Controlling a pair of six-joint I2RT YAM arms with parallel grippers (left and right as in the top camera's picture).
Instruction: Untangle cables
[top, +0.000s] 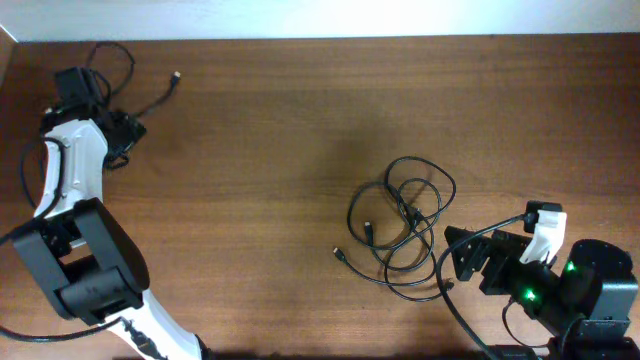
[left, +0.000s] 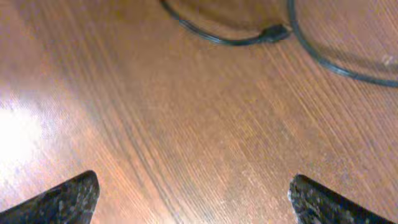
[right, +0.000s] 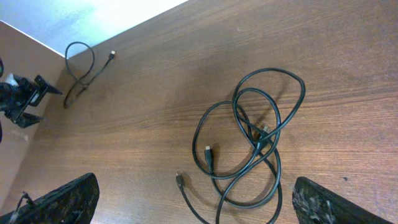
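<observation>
Thin black cables (right: 261, 142) lie loosely tangled toward the table's right near corner; one separate cable (top: 165, 92) curls by the far left corner.

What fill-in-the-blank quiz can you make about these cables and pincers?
The tangled cables are all ___ in colour.
The left pincer and right pincer are both ___.
Of the two, the tangle lies nearer the ___ one.
The table is made of ___.
Missing: black; open; right; wood.

Close-up cables (left: 273, 32) blurred; bright glare on table (left: 18, 127).
</observation>
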